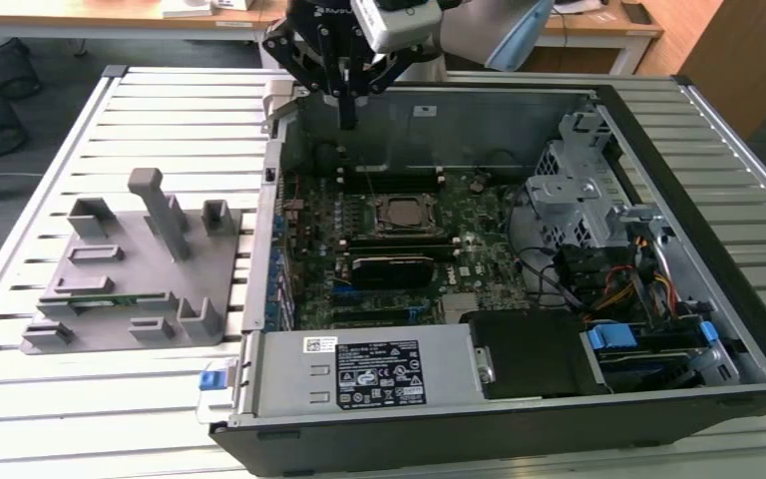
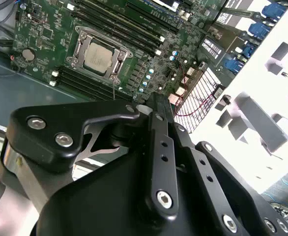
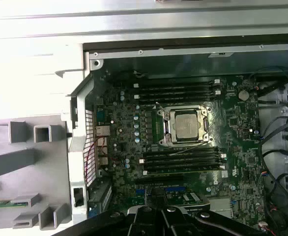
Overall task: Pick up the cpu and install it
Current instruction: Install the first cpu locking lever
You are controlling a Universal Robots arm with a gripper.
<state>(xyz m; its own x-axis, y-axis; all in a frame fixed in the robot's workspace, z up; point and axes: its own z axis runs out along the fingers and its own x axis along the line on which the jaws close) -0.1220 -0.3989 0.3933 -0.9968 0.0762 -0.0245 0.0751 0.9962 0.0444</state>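
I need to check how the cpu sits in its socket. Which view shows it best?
The first wrist view: the cpu is seen square-on, unobstructed. The second wrist view shows it at a slant; the exterior view shows it small.

Claw (image 1: 347, 122) pointing straight down, fingers (image 1: 348, 105) closed together, empty, arm above.

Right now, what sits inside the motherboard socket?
The cpu lies inside the socket, its silvery top showing within the metal frame in both wrist views. Whatever is beneath the chip is covered. The gripper hangs above the case's edge.
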